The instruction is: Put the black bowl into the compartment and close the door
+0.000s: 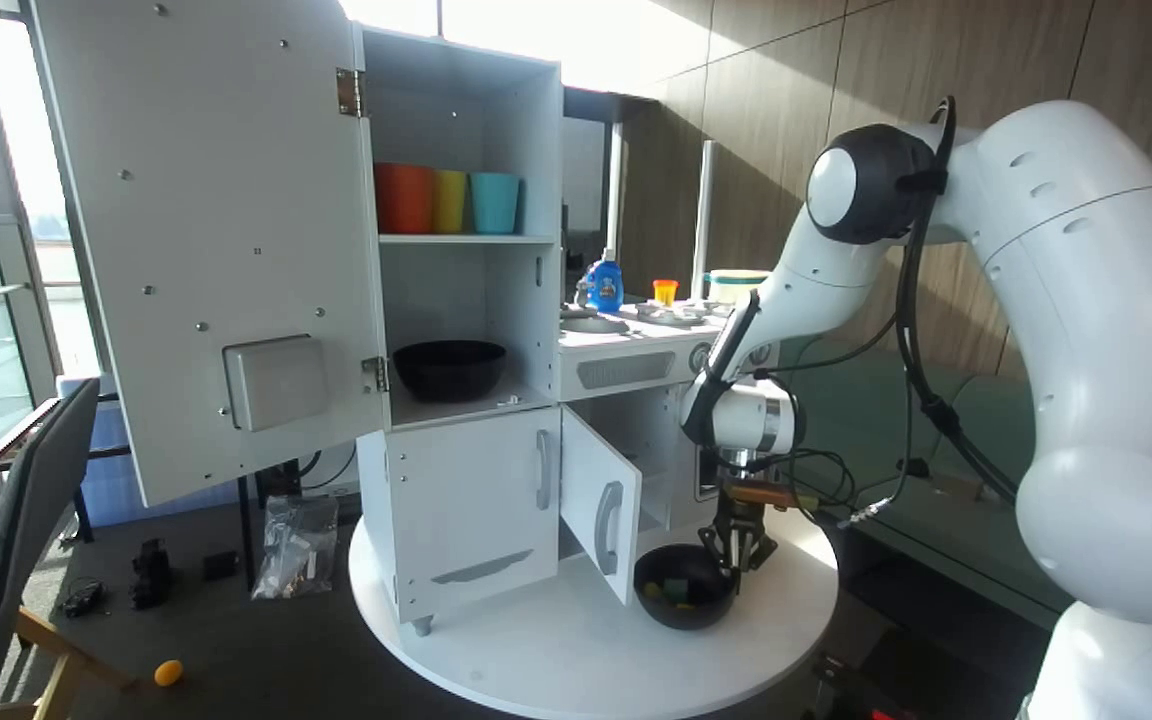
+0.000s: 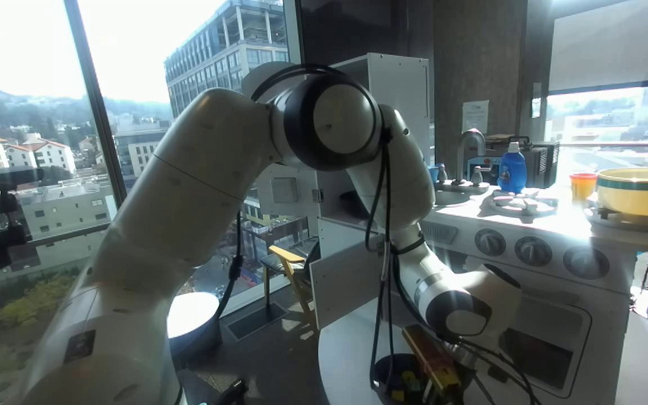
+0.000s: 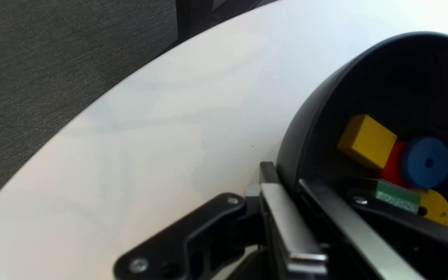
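Observation:
A black bowl stands on the round white table. In the wrist view the bowl holds yellow, red, blue and green toy pieces. My gripper points down at its rim. In the wrist view the gripper has one finger outside the wall and one inside, closed on the rim. A low white door stands open beside the bowl, with an open lower compartment behind it. The large upper door is also open. Another black bowl sits in the upper cabinet's lower shelf space.
Orange, yellow and blue cups stand on the upper shelf. A blue bottle and a yellow pot stand on the stove top. The round table's edge curves near the gripper. Cables hang along the arm.

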